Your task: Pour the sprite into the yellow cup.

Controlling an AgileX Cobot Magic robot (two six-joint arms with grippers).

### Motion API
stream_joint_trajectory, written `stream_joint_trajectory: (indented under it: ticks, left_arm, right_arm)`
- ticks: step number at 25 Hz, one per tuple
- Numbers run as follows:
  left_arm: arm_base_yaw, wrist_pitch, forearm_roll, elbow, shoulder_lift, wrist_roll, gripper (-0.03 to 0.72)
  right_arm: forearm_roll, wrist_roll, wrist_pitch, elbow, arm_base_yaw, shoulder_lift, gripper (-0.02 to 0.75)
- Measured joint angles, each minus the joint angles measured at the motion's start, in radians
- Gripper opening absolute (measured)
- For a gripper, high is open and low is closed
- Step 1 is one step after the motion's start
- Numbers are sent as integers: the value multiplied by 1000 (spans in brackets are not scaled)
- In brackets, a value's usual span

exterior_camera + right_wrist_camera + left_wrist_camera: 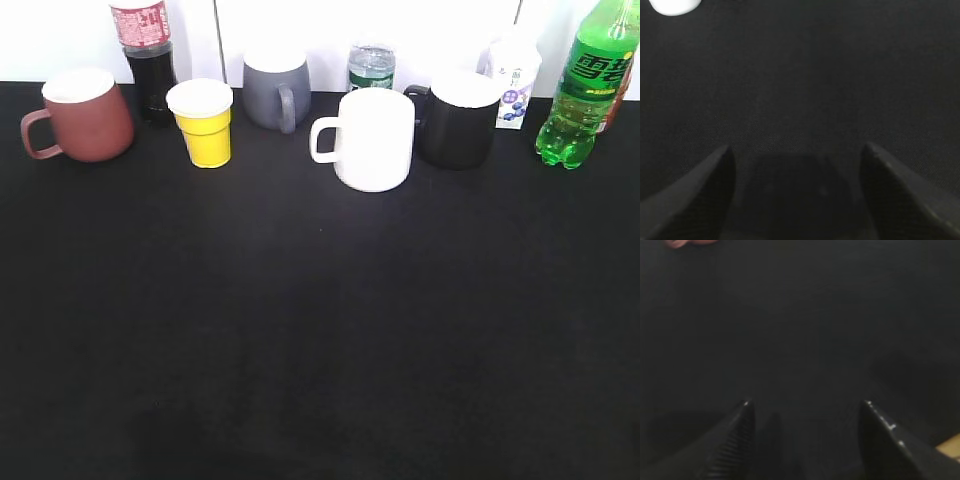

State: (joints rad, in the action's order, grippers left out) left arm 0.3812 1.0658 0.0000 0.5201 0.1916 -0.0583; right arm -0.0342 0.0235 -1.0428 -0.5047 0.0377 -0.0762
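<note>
Exterior view: the sprite [585,85] stands upright at the far right of the back row, just right of the small white carton [514,82] and the black mug [456,118]. The yellow cup [203,122] stands toward the back left, between the brown-red mug [80,115] and the grey mug [275,90], in front of the cola bottle [148,55]. The white mug [366,138] sits mid-row, the clear bottle [371,66] behind it. Sprite and cup are well apart, most of the row between them. All items crowd the far edge by the white wall; the black table [320,340] in front of them is bare. No arm or gripper in this view.

Left wrist view: left gripper [805,405] fingers spread wide, nothing between, over dark tabletop. A sliver of the brown-red mug at the top left corner; table edge shows at the bottom right corner.

Right wrist view: right gripper [797,150] likewise spread wide and holding nothing, over bare tabletop. A white blob at the top left, probably the white mug's base. Sprite not seen here.
</note>
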Motion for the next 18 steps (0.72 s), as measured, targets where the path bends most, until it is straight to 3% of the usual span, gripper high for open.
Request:
stream_joint_trajectory:
  ticks: [4, 6, 8, 18]
  left_arm:
    - [-263, -1, 0, 0, -34, 0, 435]
    - [-344, -1, 0, 0, -95, 0, 422]
    - [-370, -1, 0, 0, -163, 0, 421]
    - [-369, 0, 0, -3, -198, 0, 419]
  right_arm:
    - [0, 0, 0, 0, 0, 38, 587]
    - [0, 0, 1, 0, 0, 74, 587]
    - [0, 0, 1, 0, 0, 82, 587]
    - [0, 0, 1, 1, 0, 85, 587]
